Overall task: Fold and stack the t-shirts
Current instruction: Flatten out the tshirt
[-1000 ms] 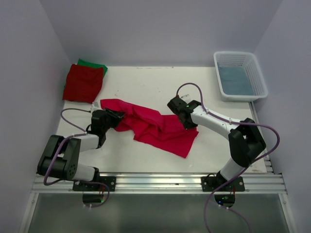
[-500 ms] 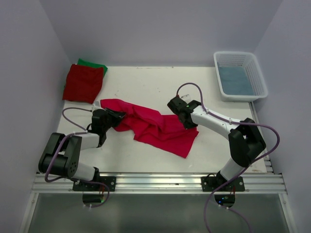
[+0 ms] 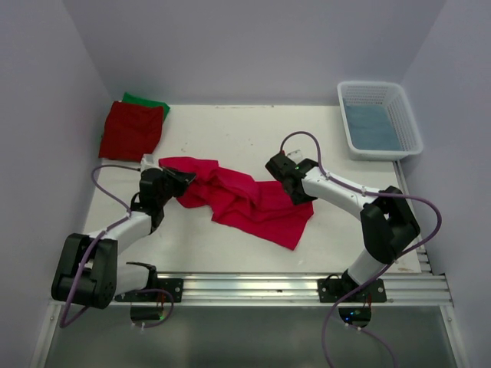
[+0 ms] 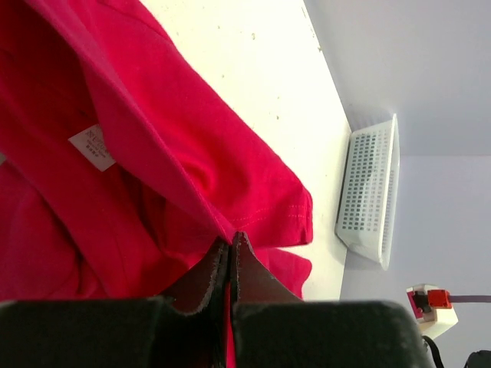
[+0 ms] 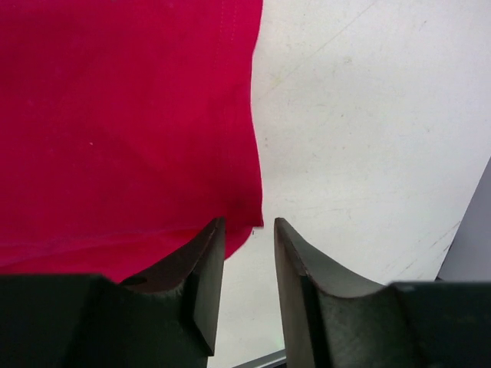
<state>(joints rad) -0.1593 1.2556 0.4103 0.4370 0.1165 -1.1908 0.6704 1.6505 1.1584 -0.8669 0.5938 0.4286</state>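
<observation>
A crimson-pink t-shirt (image 3: pixel 253 203) lies crumpled across the middle of the table. My left gripper (image 3: pixel 181 184) is at its left end, shut on a raised fold of the cloth (image 4: pixel 192 192); the left wrist view shows the fingers pressed together (image 4: pixel 231 241) with the fabric pinched at their tips and the white neck label (image 4: pixel 92 147) nearby. My right gripper (image 3: pixel 300 198) stands open at the shirt's right edge. In the right wrist view (image 5: pixel 249 230) a corner of the shirt (image 5: pixel 153 138) lies flat just past the left finger. A darker red t-shirt (image 3: pixel 131 130) sits folded on a green one (image 3: pixel 146 102) at the back left.
A white latticed basket (image 3: pixel 349 126) stands at the back right with a blue cloth (image 3: pixel 371 126) inside; its side also shows in the left wrist view (image 4: pixel 368 192). Grey walls close in the table on three sides, and a metal rail (image 3: pixel 245 287) runs along the near edge.
My left gripper closed on the shirt's left fold and shifted slightly up and left with it. My right gripper opened and let go of the shirt's right edge.
</observation>
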